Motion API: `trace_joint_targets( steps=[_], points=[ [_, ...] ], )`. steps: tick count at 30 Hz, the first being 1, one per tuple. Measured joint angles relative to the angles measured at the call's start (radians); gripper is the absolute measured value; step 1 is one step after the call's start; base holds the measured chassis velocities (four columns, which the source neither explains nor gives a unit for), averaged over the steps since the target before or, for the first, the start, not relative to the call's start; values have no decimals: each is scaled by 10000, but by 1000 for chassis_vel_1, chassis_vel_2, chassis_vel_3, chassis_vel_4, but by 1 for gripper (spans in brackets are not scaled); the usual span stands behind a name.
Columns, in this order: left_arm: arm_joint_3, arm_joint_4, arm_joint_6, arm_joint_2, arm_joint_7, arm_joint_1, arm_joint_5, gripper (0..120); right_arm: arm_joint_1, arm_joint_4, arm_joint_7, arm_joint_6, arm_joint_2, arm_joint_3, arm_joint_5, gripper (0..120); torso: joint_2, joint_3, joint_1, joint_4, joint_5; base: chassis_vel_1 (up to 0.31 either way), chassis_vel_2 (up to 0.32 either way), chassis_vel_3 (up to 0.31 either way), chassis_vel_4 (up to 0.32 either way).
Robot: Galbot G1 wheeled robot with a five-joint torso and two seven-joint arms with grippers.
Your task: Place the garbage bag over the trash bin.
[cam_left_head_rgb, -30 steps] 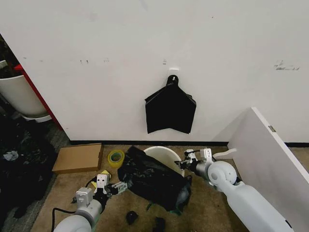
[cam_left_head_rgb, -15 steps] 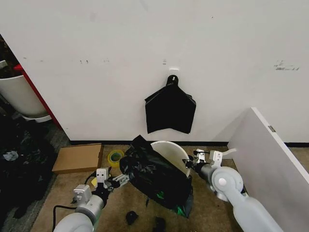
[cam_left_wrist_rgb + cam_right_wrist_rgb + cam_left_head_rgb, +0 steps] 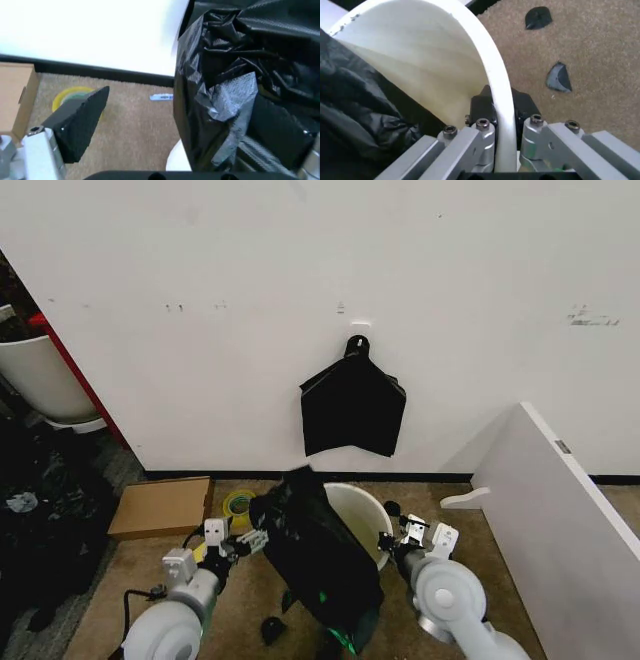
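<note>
Glossy black, crinkled thin plastic garbage bag (image 3: 318, 555), catching pale grey highlights along its folds, with a small bright green spot near its lower end. Round plastic trash bin (image 3: 362, 517) in white, creamy inside. Flat black bundle with a loop handle (image 3: 352, 407) against the off-white wall (image 3: 300, 280). Plain brown flat cardboard box (image 3: 162, 506) at far left on the tan carpet (image 3: 250, 610). Yellow ring-shaped tape roll (image 3: 239, 505) beside it. Small black scraps (image 3: 538, 17) on the carpet. Silver-grey metal right gripper (image 3: 501, 110) with black finger pads; left gripper (image 3: 246, 544) white with black fingers.
</note>
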State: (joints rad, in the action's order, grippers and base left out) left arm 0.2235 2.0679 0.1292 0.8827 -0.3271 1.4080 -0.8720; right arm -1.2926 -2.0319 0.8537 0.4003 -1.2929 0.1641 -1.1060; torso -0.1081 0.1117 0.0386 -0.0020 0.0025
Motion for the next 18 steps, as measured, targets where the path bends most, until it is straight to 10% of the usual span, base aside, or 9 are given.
trace_joint_targets(
  steps=[18],
  points=[
    [-40,-426,115,26,71,-352,-180,100,-33,691,-449,-834,-751,-668,1262,3,0,0,0,0,0,0,0,0,0]
  ],
)
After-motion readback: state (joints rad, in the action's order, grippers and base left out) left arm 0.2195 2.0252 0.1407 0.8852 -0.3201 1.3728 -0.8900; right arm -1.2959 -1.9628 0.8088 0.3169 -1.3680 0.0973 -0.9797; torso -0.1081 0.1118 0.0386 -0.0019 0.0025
